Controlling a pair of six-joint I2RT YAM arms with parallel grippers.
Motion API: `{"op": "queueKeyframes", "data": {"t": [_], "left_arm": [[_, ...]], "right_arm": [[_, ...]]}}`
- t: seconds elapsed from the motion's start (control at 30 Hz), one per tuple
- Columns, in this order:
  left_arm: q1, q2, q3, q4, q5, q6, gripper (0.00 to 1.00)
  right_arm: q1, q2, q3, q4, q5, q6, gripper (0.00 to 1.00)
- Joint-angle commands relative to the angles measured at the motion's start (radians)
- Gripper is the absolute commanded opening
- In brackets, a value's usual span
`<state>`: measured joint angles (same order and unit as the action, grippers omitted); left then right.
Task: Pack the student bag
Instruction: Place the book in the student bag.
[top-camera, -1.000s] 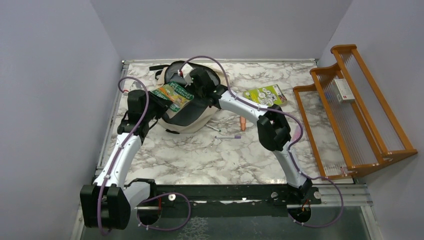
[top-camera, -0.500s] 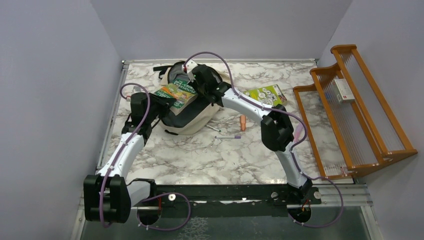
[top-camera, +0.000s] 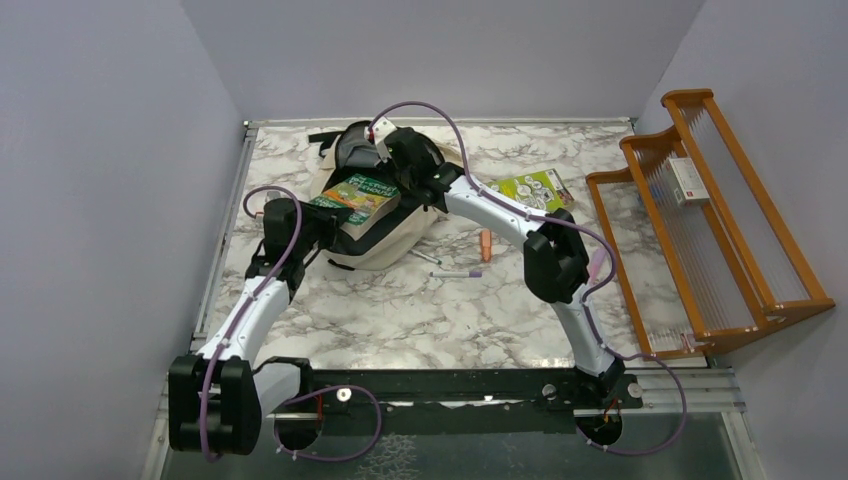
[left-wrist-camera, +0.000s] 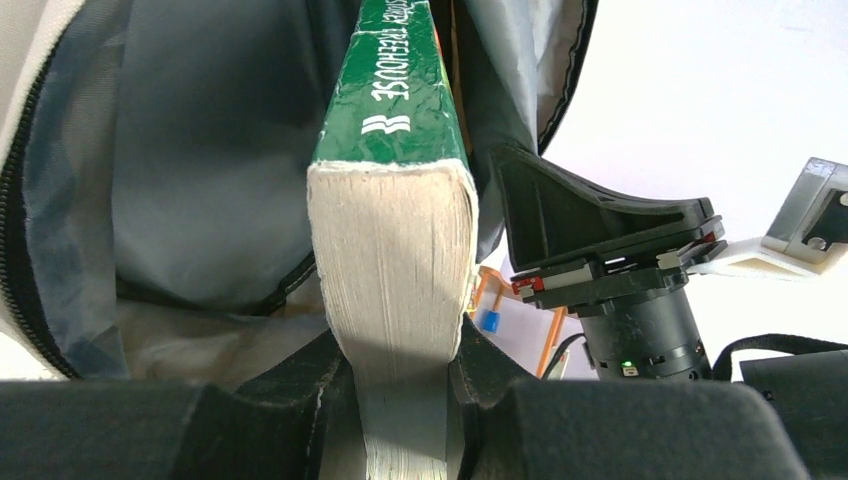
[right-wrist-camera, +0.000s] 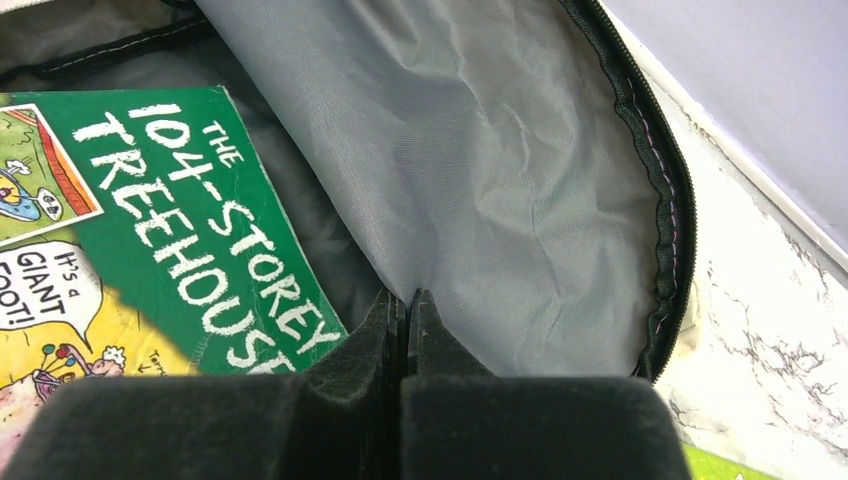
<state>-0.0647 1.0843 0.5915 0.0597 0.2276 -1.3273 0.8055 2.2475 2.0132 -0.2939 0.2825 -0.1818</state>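
A book (top-camera: 365, 197) pokes into the bag (top-camera: 390, 245) at the back of the surface (top-camera: 420, 320). A second book (top-camera: 530, 188) lies right of it, pens (top-camera: 457, 272) in front.

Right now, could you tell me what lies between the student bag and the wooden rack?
Top view: a green booklet, an orange marker, a purple pen and the right arm.

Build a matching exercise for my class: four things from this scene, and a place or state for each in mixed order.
Things
1. left tool
2. right tool
3. wooden rack
4. orange pen

Places or states
A. pinching the student bag by its grey lining
B. at the right edge of the table
C. clamped on the green book
D. lying on the table, right of the bag

Pairs: 1-C, 2-A, 3-B, 4-D
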Motion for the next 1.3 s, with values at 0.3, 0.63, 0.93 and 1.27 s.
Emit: {"op": "queueKeyframes", "data": {"t": [0.3,0.63,0.93,1.27], "left_arm": [[0.011,0.145,0.055,0.354,0.105,-0.051,0.00],[0.024,0.347,0.165,0.528,0.095,0.026,0.00],[0.020,0.603,0.237,0.854,0.138,-0.015,0.00],[-0.035,0.865,0.407,1.004,0.146,-0.030,0.00]], "right_arm": [[0.006,-0.101,0.011,0.035,-0.046,0.031,0.00],[0.006,-0.138,-0.042,0.050,-0.058,0.052,0.00],[0.006,-0.131,-0.028,0.042,-0.086,0.086,0.01],[0.006,-0.114,-0.017,0.025,-0.120,0.116,0.00]]}}
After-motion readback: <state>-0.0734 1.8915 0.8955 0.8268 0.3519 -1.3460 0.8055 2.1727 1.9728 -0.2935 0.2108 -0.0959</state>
